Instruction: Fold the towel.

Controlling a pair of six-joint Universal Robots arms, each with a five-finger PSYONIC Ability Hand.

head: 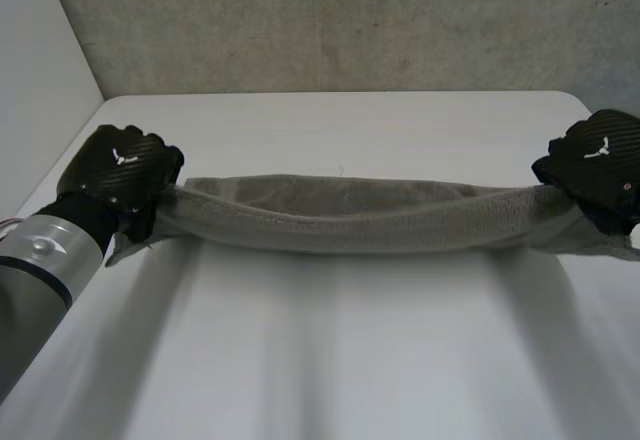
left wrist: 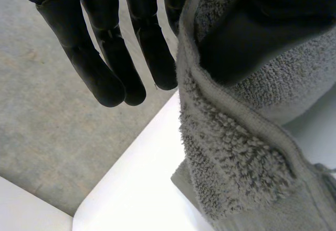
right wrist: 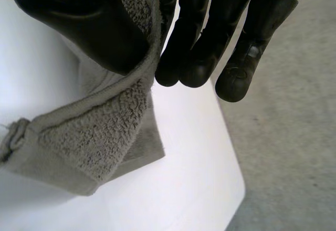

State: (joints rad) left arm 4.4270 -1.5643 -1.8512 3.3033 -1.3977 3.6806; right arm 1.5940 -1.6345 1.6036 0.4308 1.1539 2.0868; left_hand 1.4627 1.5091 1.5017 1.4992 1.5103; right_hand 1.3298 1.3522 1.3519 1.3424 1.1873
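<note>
**Left robot hand [head: 120,168] and right robot hand [head: 598,163] pinch the towel [head: 340,215] at its two ends**

Seen from the head view, the grey towel runs as a long, doubled-over band between the two hands. It crosses the far half of the white tabletop [head: 330,360] and sags slightly in the middle. The left robot hand holds the left end and the right robot hand holds the right end. A short tail of cloth pokes out below each hand.

In the left wrist view, the left thumb [left wrist: 247,37] lies on the terry cloth and clamps its hemmed edge against the hand. The other fingers [left wrist: 107,68] hang straight beside the towel, clear of it.

The right wrist view shows the same on the other end. The right thumb [right wrist: 84,26] pins the cloth, and the remaining fingers [right wrist: 197,47] point straight down just beside it.

Both ends look raised off the tabletop. Whether the sagging middle touches it cannot be told.
</note>
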